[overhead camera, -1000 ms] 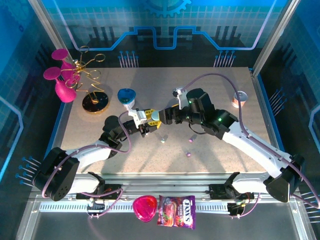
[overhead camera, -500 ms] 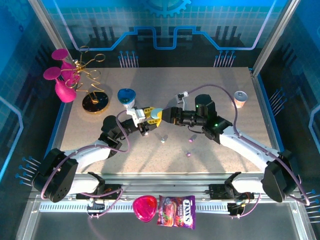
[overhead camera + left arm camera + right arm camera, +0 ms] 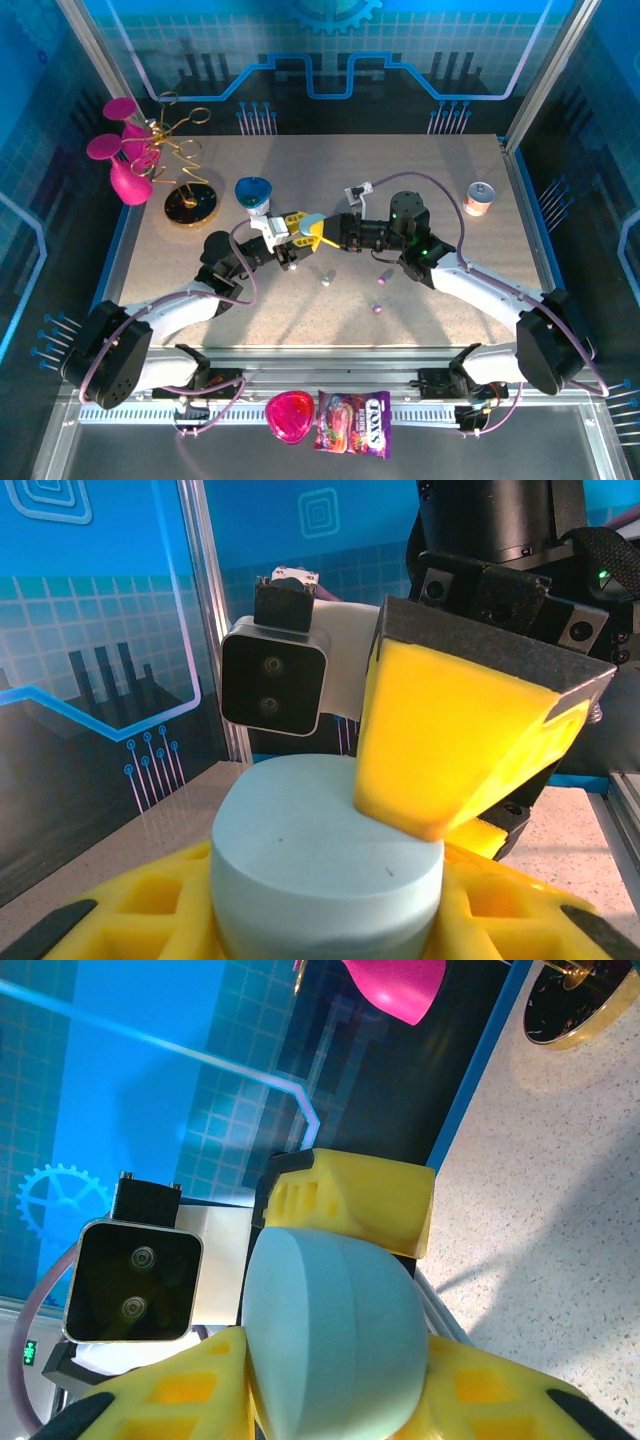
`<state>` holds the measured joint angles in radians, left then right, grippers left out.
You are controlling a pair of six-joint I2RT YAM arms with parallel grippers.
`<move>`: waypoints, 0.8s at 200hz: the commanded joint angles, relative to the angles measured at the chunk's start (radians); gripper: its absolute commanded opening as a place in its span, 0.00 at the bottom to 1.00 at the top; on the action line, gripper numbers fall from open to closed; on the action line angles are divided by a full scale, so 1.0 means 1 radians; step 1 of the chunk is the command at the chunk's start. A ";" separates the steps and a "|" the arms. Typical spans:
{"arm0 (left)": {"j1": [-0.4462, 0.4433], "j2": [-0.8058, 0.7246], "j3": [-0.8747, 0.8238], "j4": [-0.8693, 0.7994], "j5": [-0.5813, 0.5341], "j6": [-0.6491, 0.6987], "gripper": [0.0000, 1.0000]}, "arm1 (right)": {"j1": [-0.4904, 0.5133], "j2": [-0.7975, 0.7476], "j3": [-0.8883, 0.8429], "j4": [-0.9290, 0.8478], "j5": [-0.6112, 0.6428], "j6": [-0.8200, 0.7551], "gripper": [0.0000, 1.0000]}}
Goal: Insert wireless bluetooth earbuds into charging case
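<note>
Both arms meet over the middle of the tabletop (image 3: 430, 165), and the pale mint charging case (image 3: 310, 224) is lifted off the surface between them. My left gripper (image 3: 300, 227) is clamped on it. In the left wrist view the case sits wedged between that gripper's yellow fingers (image 3: 140, 895), with its flat face up.

My right gripper (image 3: 324, 237) comes in from the opposite side, nose to nose with the left. In the right wrist view its yellow fingers (image 3: 200, 1365) press against the case on both sides, so I read it as closed on the case too. From the left wrist I also see one right finger (image 3: 450, 730) lying across the case's top face and touching it. I can't tell whether the lid is cracked open.

The earbuds are down on the tabletop, all on the near side of the charging case and clear of both grippers:
- A pale one (image 3: 325, 281) lies just nearer than the case.
- A second (image 3: 384, 277) lies near and to the right.
- A lilac one (image 3: 376, 309) lies nearer again, also to the right.

A blue-topped white tub (image 3: 255, 192) stands just beyond and to the left of the charging case. Further left is a gold wire stand (image 3: 190, 200), then a pink vase (image 3: 128, 182). A small can (image 3: 481, 197) stands well to the right of the case. On the front rail, well nearer than the case, lie a pink heart-shaped case (image 3: 288, 416) and a candy bag (image 3: 353, 423).
</note>
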<state>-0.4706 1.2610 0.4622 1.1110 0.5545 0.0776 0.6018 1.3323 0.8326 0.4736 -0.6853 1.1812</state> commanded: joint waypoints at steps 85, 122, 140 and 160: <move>-0.016 -0.032 0.023 0.048 0.027 -0.004 0.38 | -0.005 0.081 -0.002 0.105 0.032 0.102 0.32; -0.015 -0.038 0.015 0.031 0.015 0.007 0.46 | -0.016 0.056 -0.032 0.098 0.052 0.083 0.23; -0.015 -0.041 0.013 0.023 0.014 0.011 0.52 | -0.026 0.039 -0.044 0.094 0.064 0.077 0.22; -0.015 -0.044 0.011 0.019 0.009 0.011 0.57 | -0.039 0.031 -0.052 0.097 0.065 0.073 0.21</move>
<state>-0.4690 1.2541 0.4622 1.0843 0.5205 0.0803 0.5934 1.3800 0.8032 0.5774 -0.6765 1.2648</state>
